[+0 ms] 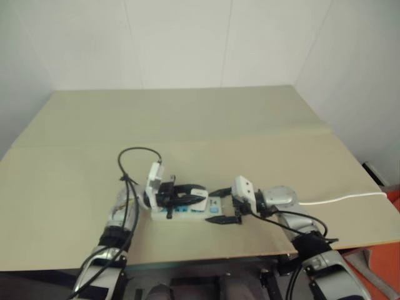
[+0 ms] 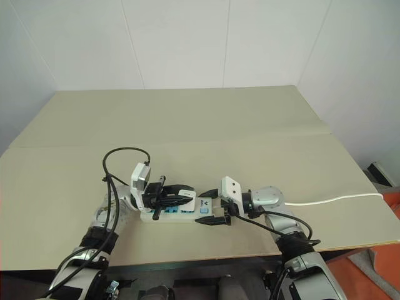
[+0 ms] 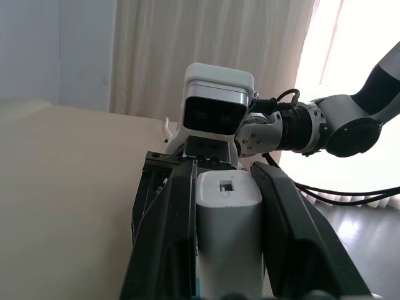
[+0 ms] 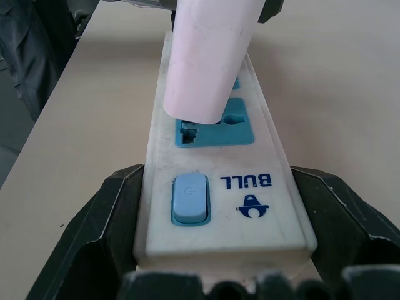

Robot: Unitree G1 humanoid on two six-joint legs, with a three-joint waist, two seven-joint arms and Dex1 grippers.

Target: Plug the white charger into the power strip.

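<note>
the white charger [image 4: 209, 59] runs off the top edge of the right wrist view, so its upper part and the left hand [image 3: 228, 206] gripping it there cannot be seen. the charger's underside covers part of a blue outlet on the power strip [image 4: 219, 187]; whether its pins are in the slots is hidden. the strip's far end is lost behind the charger. in the left wrist view the charger's lower end and the black fingers [image 3: 165, 237] are cut by the bottom edge. from the head views the strip's outlets are too small to count, and the right hand's fingers are on either side of its near end. the thin white cord [image 1: 344, 199] leaves past the bench [image 1: 187, 125] edge.
</note>
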